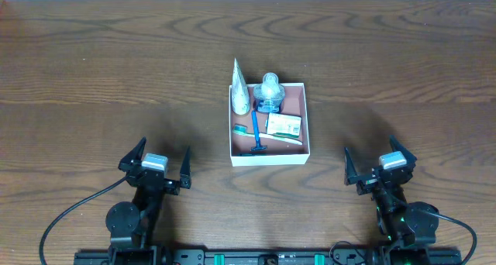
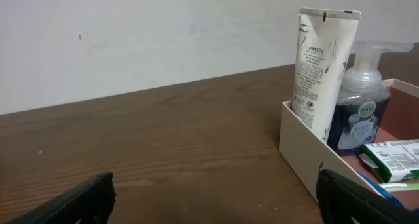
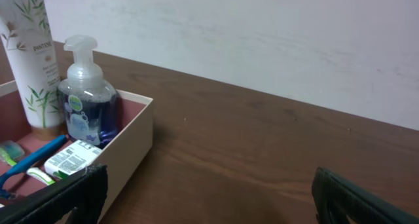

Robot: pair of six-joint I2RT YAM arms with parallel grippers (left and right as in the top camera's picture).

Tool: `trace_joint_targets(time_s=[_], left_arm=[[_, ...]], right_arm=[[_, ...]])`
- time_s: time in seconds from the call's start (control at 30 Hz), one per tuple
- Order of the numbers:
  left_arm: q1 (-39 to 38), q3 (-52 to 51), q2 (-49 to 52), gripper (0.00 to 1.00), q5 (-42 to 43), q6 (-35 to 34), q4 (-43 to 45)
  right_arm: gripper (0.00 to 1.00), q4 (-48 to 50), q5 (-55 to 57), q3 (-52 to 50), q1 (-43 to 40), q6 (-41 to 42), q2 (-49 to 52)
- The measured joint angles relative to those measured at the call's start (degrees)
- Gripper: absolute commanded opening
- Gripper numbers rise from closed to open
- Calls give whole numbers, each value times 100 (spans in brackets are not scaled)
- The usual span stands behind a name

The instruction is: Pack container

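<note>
The container [image 1: 305, 119], a shallow white-walled box with a reddish-brown floor, sits at the table's middle. In it stand a white Pantene tube [image 1: 240, 91] and a clear pump bottle of blue soap [image 1: 269, 94]. A green-and-white packet [image 1: 283, 125], a blue razor [image 1: 255, 133] and a green-tipped toothbrush [image 1: 242, 129] lie on its floor. My left gripper [image 1: 156, 166] is open and empty, near the front edge left of the container. My right gripper [image 1: 381, 170] is open and empty, front right of it. The container also shows in the left wrist view [image 2: 298, 135] and the right wrist view [image 3: 134, 142].
The dark wooden table [image 1: 116, 79] spreads all around the container. A pale wall [image 2: 163, 34] runs behind the table's far edge. Black cables [image 1: 66, 218] trail from the arm bases at the front.
</note>
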Motion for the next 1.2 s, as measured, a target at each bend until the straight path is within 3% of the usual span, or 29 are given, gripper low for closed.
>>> trace_joint_targets(time_s=[1.2], left_arm=[[0,0,0,98,0,0,0]], right_arm=[[99,-72,743,0,-140,-13,0]])
